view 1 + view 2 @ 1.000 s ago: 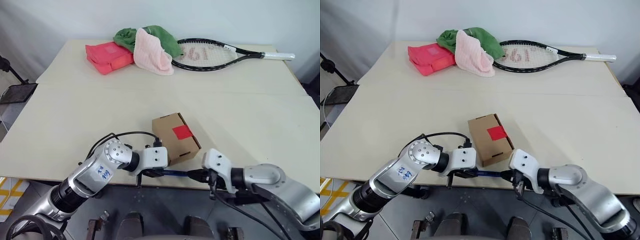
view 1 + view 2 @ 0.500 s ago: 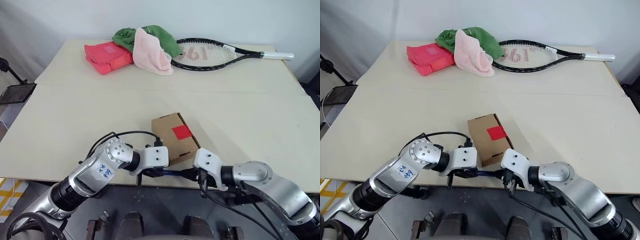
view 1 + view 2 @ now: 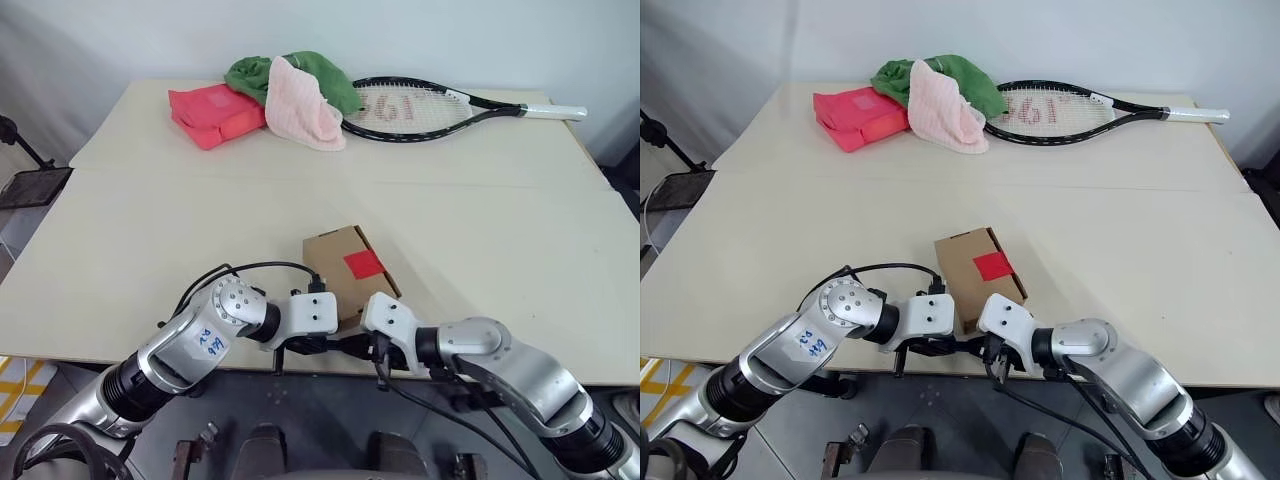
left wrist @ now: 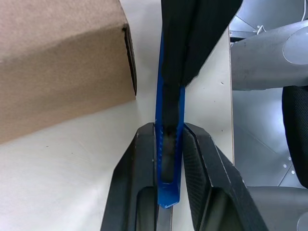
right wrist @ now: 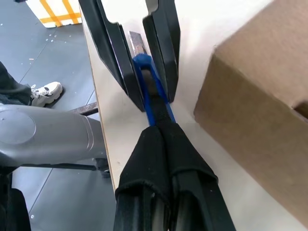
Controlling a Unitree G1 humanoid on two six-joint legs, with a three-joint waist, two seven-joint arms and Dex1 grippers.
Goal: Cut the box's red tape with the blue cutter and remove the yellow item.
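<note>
Slim blue cutter pinched by left tool and right tool, brown box beside

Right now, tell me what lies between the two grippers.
The blue cutter spans the gap: left gripper clamps one end, right gripper the other. Both wrist views show it, beside the box.

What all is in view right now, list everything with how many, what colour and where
box: one, brown, near table edge, flaps closed
red tape: one, red, on the box's top
blue cutter: one, blue, at the near edge beside the box
packet: one, red-pink, far left
cloths: two, green and pink, heaped beside the packet
racket: one, black frame, far right
table: one, cream
left end effector: black, clamped on the cutter
right end effector: black, shut on the cutter's other end
</note>
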